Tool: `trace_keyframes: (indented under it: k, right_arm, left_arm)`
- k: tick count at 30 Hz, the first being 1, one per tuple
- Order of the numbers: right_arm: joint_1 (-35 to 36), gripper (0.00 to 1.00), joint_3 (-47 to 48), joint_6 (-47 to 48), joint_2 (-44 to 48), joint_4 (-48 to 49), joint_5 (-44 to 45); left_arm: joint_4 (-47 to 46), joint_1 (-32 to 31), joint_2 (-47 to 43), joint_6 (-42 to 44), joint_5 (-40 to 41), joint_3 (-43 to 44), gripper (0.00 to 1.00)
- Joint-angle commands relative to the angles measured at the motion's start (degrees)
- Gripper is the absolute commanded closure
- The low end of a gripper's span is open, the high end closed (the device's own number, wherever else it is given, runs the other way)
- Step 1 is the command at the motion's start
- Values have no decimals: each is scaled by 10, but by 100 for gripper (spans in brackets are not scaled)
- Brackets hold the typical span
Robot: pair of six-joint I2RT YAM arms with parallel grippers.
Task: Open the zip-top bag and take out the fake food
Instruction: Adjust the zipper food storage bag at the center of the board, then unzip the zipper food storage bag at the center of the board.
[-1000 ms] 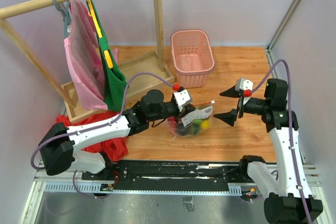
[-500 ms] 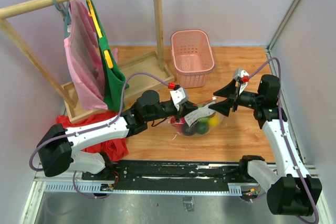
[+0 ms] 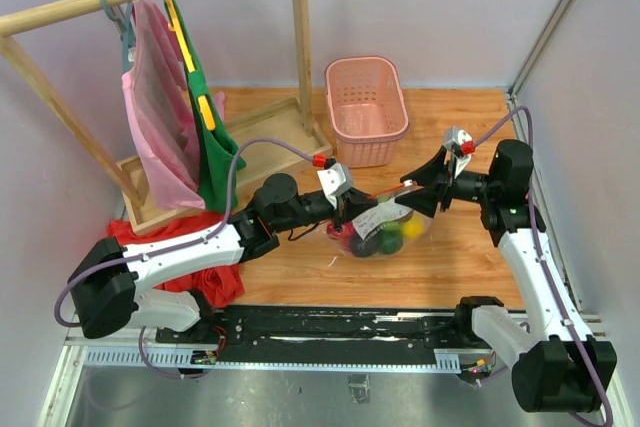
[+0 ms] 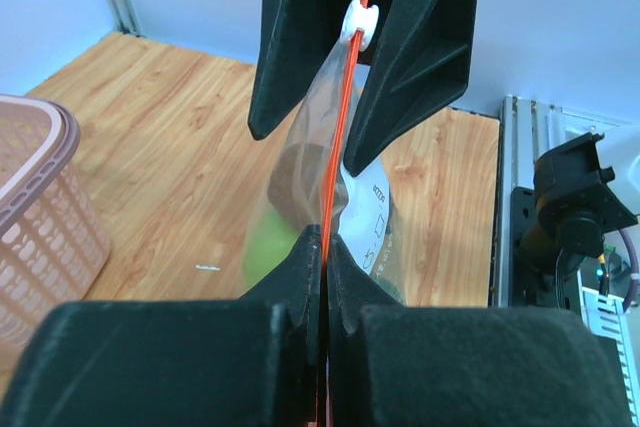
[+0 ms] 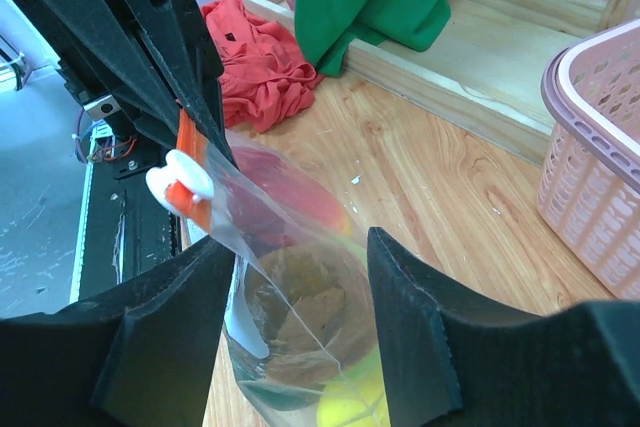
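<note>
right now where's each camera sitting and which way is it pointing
Top external: above and behind the arms, both shown, looking down at the table and bag.
Left wrist: on the left arm, facing the right gripper; its own left gripper pinches the bag's strip.
Right wrist: on the right arm, facing the left gripper; own open fingers flank the bag.
Wrist views share the bag, slider and basket.

zip-top bag (image 3: 385,227): clear glossy plastic | table (image 3: 455,262): smooth wood | basket (image 3: 366,65): matt plastic
</note>
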State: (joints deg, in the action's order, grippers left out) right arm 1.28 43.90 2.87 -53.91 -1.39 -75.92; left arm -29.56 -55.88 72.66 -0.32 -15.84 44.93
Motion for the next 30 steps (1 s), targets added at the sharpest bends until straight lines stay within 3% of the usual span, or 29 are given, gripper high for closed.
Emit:
trace_keyframes:
  k: [1,14,15,19,21,25,30]
  right_arm:
    - [19,46,22,-20,10,26,-20]
    - [29,96,57,-20,12,18,-44]
    - [29,99,61,-5,12,4,-43]
    - [29,99,82,94,16,-105,-11]
    - [28,99,88,130,18,-137,5]
    - [29,99,96,156,14,-168,14]
    - [29,99,104,160,3,-172,19]
  left_arm:
    - [-71,6,-15,-21,-11,-1,100]
    - [-85,11,-8,-48,0,-4,98]
    - [-81,12,-10,-49,4,-3,89]
    - [-49,16,-35,-60,38,-1,40]
    - [-26,16,-57,-49,47,4,29]
    - [43,16,-63,-19,51,56,28]
    - [155,-3,-5,35,74,174,30]
